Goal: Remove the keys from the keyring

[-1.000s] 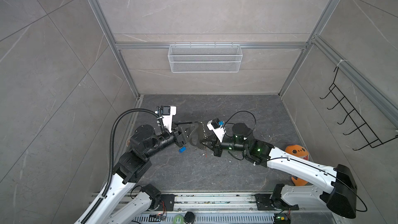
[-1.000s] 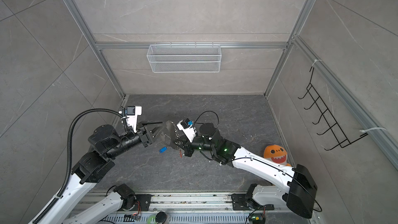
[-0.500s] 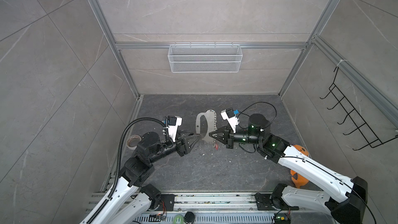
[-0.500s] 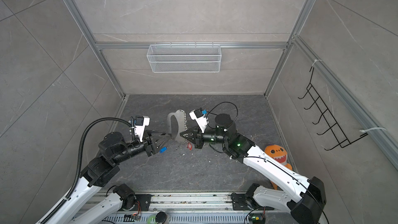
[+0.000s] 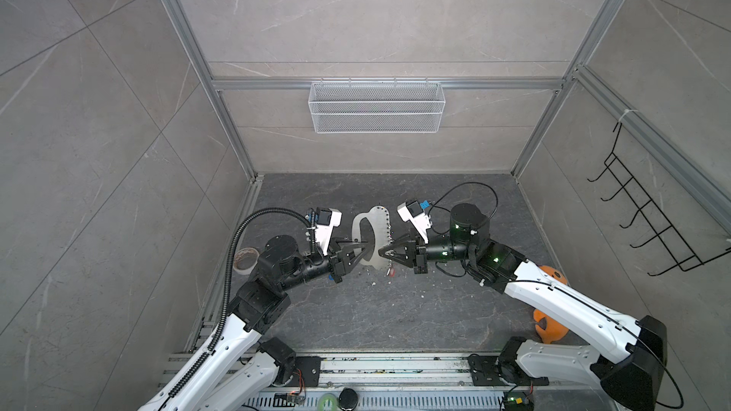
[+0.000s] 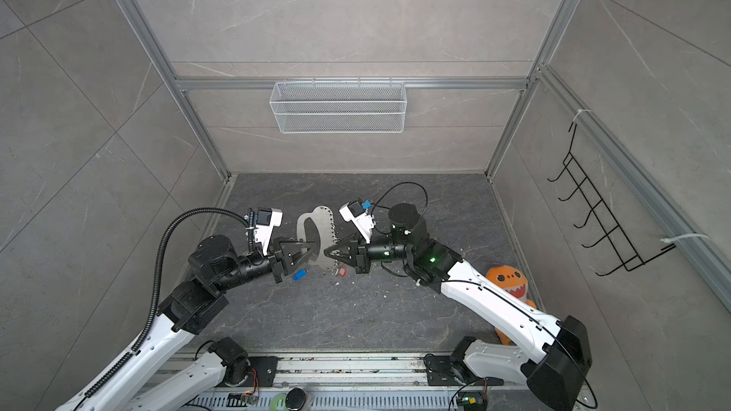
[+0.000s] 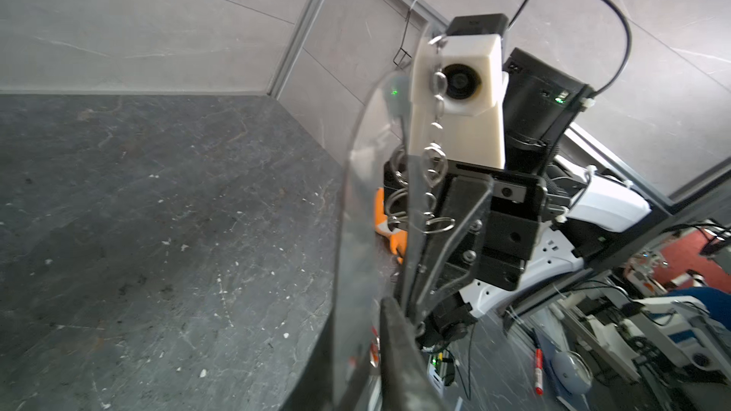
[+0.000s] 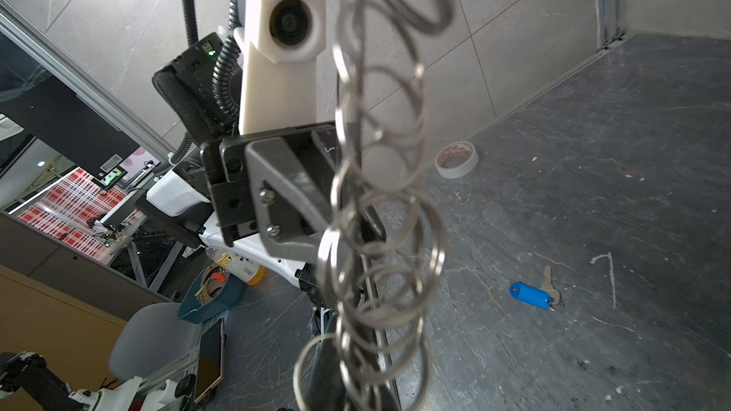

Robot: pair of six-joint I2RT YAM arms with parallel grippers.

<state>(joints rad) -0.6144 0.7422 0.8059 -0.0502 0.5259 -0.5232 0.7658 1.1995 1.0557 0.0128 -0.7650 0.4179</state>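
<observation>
The keyring's flat grey tag (image 5: 362,227) stands on edge in the air at mid-floor, with its silver rings (image 5: 389,231) strung along one side. My left gripper (image 5: 370,250) is shut on the tag's lower part. Facing it, my right gripper (image 5: 381,251) is shut on the same end, at the ringed edge. The rings (image 8: 379,191) dangle blurred and close in the right wrist view. A blue key (image 6: 300,274) with a silver blade (image 8: 548,274) lies on the floor under the left gripper. A red key (image 6: 341,270) shows just under the right gripper; I cannot tell whether it hangs or lies.
A tape roll (image 5: 245,259) lies by the left wall. An orange toy (image 6: 508,280) sits at the right wall behind the right arm. A wire basket (image 5: 375,106) hangs on the back wall and a black hook rack (image 5: 648,223) on the right wall.
Both arms have turned the keyring and stood the tag upright. The left gripper, open half a second ago, has closed on the tag. The blue key stays on the floor.
</observation>
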